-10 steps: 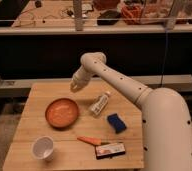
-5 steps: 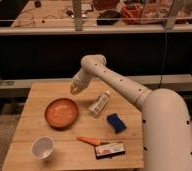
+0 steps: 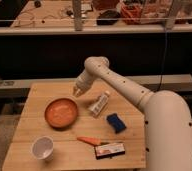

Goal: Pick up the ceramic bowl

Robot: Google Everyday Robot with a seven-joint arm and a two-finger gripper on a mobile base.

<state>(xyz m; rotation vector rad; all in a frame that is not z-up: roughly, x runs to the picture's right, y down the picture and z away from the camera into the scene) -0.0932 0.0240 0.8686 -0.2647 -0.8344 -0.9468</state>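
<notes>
Five small things share the wooden table [image 3: 39,92] with the ceramic bowl [image 3: 61,112], an orange-brown dish lying left of centre. The gripper [image 3: 78,91] hangs well above the table, beside the bowl's far right rim, apart from it as far as can be seen. To the right of the bowl, near the gripper, lies a white bottle [image 3: 99,103] on its side. Nearer and further right sits a blue sponge [image 3: 116,122]. An orange carrot-like piece [image 3: 88,141] lies near the bowl's near right, and a flat white packet [image 3: 109,150] lies by the near edge. A white cup [image 3: 42,148] stands at the near left, well apart from the bowl.
</notes>
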